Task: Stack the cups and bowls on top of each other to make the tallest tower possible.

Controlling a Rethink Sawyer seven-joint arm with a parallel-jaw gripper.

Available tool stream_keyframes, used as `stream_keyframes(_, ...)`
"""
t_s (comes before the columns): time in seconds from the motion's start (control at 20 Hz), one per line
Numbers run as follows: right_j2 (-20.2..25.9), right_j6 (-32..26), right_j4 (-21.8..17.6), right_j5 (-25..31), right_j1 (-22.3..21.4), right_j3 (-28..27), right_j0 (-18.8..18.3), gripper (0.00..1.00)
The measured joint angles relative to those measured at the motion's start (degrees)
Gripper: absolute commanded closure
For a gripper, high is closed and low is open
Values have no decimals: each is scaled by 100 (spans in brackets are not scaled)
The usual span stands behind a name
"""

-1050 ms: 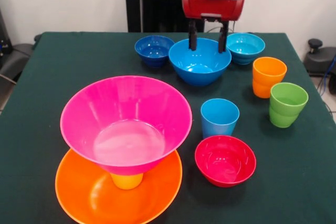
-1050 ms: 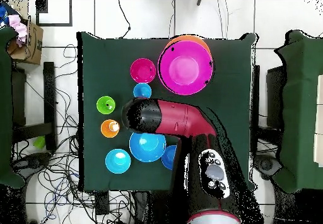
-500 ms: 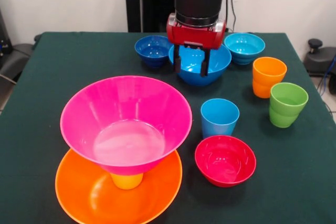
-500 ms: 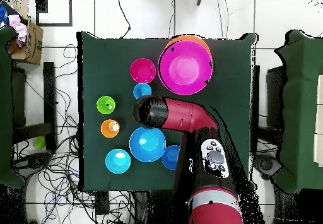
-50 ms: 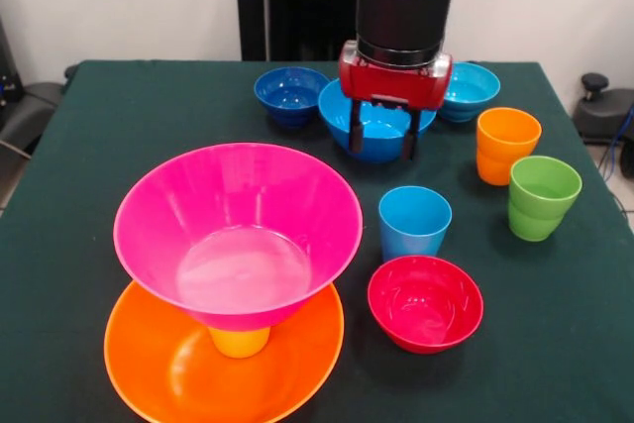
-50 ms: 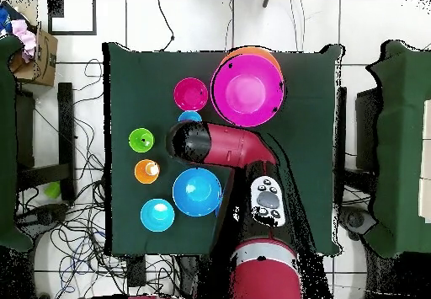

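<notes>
The gripper (image 5: pixel 380 140) hangs with its fingers spread apart and empty, above and just behind the light-blue cup (image 5: pixel 414 222), in front of the medium blue bowl (image 5: pixel 342 111). Off to its side, the large pink bowl (image 5: pixel 238 235) sits on the yellow cup (image 5: pixel 239 342) inside the large orange bowl (image 5: pixel 163 373).

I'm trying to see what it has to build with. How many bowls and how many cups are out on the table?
Bowls: 6, namely pink, large orange, medium blue, dark blue, cyan, red.
Cups: 4, namely yellow, light blue, orange, green.
Total: 10.
</notes>
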Motion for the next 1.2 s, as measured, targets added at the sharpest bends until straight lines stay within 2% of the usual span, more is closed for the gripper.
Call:
stream_keyframes(0.3, -102, 124, 149, 1, 19, -237, 141, 0)
stream_keyframes(0.85, -226, 124, 142, -19, 386, -558, -30, 0)
stream_keyframes(1.2, -274, 124, 148, -21, 562, -607, 3, 0)
